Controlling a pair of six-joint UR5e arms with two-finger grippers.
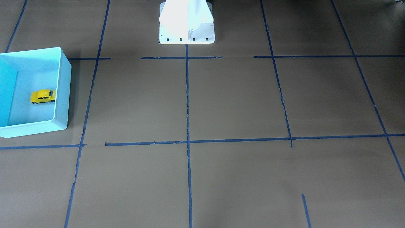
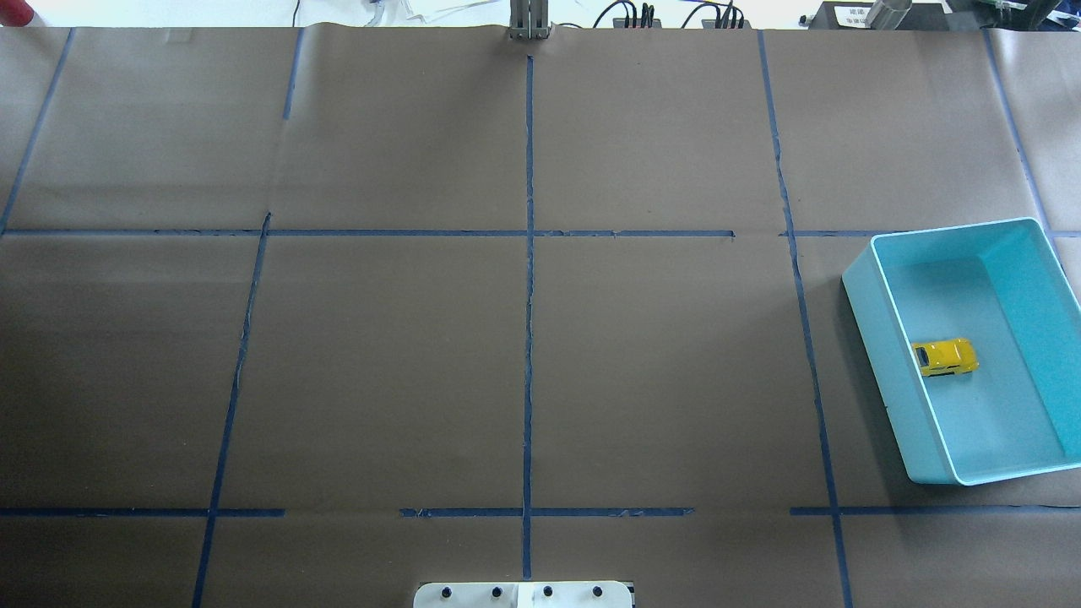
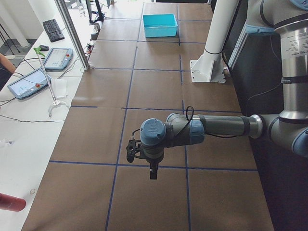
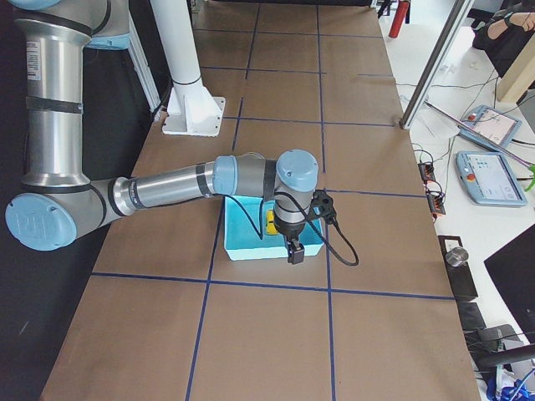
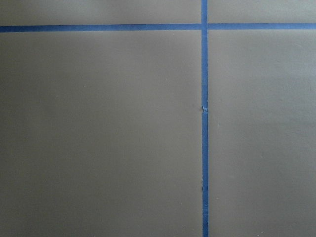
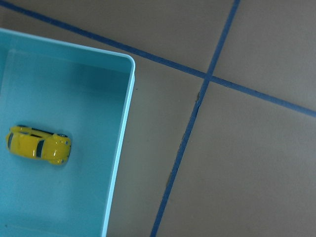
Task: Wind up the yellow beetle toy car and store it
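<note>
The yellow beetle toy car (image 1: 43, 96) lies on the floor of the light blue bin (image 1: 62, 91). It also shows in the overhead view (image 2: 946, 356) and the right wrist view (image 6: 38, 145), on its wheels near one long wall. My right gripper (image 4: 294, 251) hangs high above the bin's edge (image 4: 251, 252), apart from the car. My left gripper (image 3: 151, 171) hovers over bare table at the far end from the bin. Both grippers show only in the side views, so I cannot tell whether they are open or shut.
The table is covered with brown paper marked by blue tape lines (image 2: 529, 338). The white robot base (image 1: 186, 22) stands at the table's middle edge. The bin (image 2: 870, 338) sits near the table's right end. Tablets and cables (image 3: 29, 79) lie beside the table.
</note>
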